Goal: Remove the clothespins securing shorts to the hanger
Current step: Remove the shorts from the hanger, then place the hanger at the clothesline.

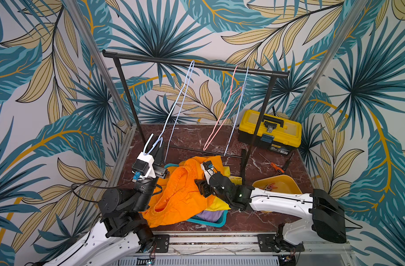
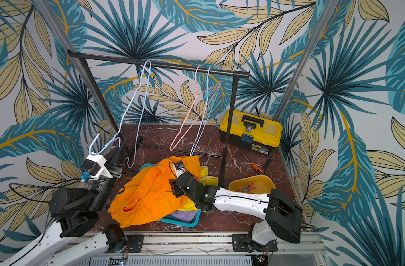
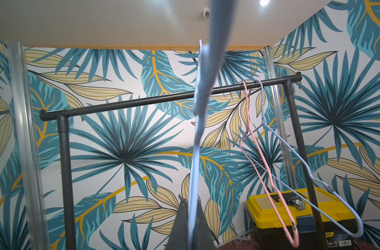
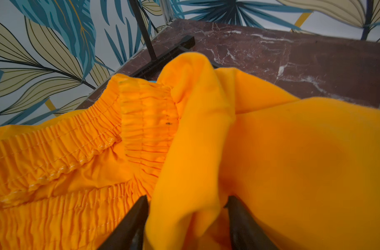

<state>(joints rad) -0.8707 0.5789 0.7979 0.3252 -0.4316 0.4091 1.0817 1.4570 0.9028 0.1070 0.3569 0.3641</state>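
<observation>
Risk: fold of bright orange elastic-waist fabric shorts [image 4: 293, 151] sits btwn parted jaws of right tool [image 4: 187, 198], apparently ungripped; may snag on retract. Left tool [image 3: 190, 205] clamped on pale-blue wire hanger [image 3: 197, 129].

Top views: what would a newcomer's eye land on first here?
The bright orange shorts stand out first, heaped over a teal basket mid-table, with the right pincer open around a fold of them. Next come the left pincer, shut on a pale blue hanger, and the clothespins lying in the yellow bin beside the right arm.
</observation>
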